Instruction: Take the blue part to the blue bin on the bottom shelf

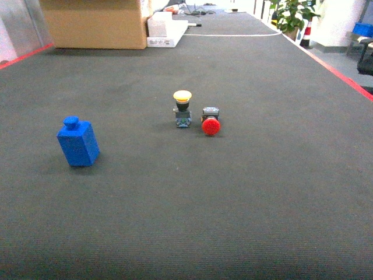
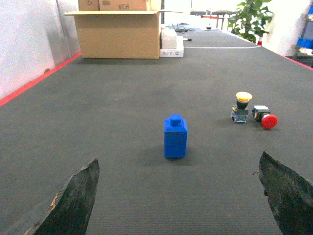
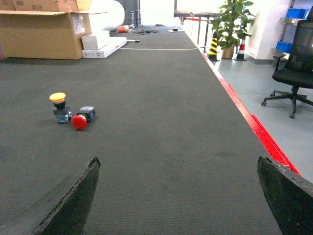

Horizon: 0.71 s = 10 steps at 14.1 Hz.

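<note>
Low over the carpet (image 1: 245, 192), the left gripper (image 2: 178, 196) held its fingers (image 2: 73, 200) wide apart, empty, with the blue part (image 2: 175, 136) standing upright between and ahead of them, untouched. Likewise the right gripper (image 3: 178, 196) was spread open over bare carpet, nothing between its fingers (image 3: 286, 196). In the head view neither gripper showed; the blue part (image 1: 78, 142) sat on the left, leaning slightly, well apart from two buttons near the middle. The yellow button (image 1: 182, 108) stood upright, and the red button (image 1: 210, 121) lay on its side just beside it, to its right. Farther back stood a cardboard box (image 2: 120, 32) with a white box (image 2: 171, 43) next to it, and a plant (image 3: 231, 22) at the far right. A shelf with blue bins could be made out at the right edge.
</note>
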Motion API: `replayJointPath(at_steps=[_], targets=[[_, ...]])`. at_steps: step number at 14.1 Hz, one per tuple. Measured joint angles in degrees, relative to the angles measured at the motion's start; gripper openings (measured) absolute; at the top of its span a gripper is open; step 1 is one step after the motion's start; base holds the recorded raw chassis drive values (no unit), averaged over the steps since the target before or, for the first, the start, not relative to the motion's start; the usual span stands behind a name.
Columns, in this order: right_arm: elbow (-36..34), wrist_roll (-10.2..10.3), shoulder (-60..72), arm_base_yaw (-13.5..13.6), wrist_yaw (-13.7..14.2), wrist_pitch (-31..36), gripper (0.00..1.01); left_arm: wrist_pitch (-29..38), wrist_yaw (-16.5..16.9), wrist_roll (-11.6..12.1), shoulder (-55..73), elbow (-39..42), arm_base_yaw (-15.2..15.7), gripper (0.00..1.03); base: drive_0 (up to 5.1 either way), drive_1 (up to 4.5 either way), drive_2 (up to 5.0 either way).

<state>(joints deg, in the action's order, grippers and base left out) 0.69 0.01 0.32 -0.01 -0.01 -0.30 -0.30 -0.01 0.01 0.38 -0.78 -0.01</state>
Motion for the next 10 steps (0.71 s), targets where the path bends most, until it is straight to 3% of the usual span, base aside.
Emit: replayJointPath(at_steps=[10], targets=[[0.0, 0.0, 0.0, 0.0, 0.0, 0.0, 0.98, 0.0, 0.0, 0.0, 0.0, 0.0, 0.0, 0.98, 0.0, 0.0, 0.0]])
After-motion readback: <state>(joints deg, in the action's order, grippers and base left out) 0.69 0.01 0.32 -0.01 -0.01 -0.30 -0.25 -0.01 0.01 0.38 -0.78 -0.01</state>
